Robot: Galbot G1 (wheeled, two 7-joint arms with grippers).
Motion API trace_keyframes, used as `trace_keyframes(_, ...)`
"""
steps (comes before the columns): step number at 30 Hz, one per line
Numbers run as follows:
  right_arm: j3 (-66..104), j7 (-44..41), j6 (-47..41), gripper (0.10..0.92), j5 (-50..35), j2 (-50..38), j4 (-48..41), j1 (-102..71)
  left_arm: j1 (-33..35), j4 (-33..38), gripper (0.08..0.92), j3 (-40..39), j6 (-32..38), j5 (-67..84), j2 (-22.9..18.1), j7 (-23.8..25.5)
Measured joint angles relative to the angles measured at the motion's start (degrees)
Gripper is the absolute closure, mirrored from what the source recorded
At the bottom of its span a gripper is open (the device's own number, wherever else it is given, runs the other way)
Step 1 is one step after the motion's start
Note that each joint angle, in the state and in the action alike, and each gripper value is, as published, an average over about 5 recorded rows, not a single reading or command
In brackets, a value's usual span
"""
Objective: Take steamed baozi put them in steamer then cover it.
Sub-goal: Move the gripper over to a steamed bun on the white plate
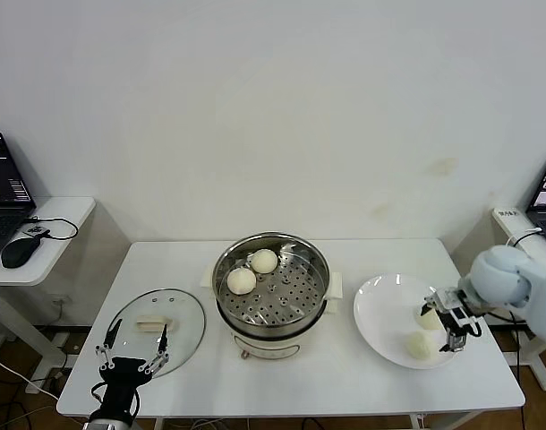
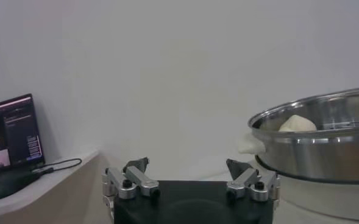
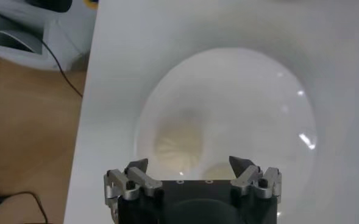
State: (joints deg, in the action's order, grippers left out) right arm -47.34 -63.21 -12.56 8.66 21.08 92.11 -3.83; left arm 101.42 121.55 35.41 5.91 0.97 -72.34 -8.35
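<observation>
No writing can be read anywhere. A white tabletop [image 1: 282,376] stands by a plain white wall [image 1: 273,107]. Two baozi [image 1: 253,271] sit in the steamer [image 1: 271,285]; two more [image 1: 422,333] lie on the plate [image 1: 380,313]. The cover [image 1: 157,320] lies flat. The right gripper [image 1: 449,324] hangs over the plate, jaws wide, holding nothing. The left gripper [image 1: 132,346] waits near the cover, jaws wide too.

Rectangular white desk [image 1: 345,376], bearing three things side by side. At centre, round shiny stainless-steel steamer [image 1: 314,269] on a white base; to its left, lying flat, round clear glass cover [image 1: 185,313] with cream-white handle. To its right, flat round white plate [image 1: 376,313].
</observation>
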Motion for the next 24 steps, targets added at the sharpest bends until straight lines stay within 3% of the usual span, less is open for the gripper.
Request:
trace_keyframes(11, 4.02, 2.23, -1.37, 0.211, 2.28, 3.36, -3.93, -6.36, -0.02, -0.44, 0.177, 0.35, 0.00, 0.02, -0.16, 0.00)
trace_keyframes(24, 5.98, 2.59, -2.73, 0.387, 2.52, 5.31, -5.93, -8.81, -0.20, -0.64, 0.177, 0.36, 0.02, 0.04, -0.36, -0.04)
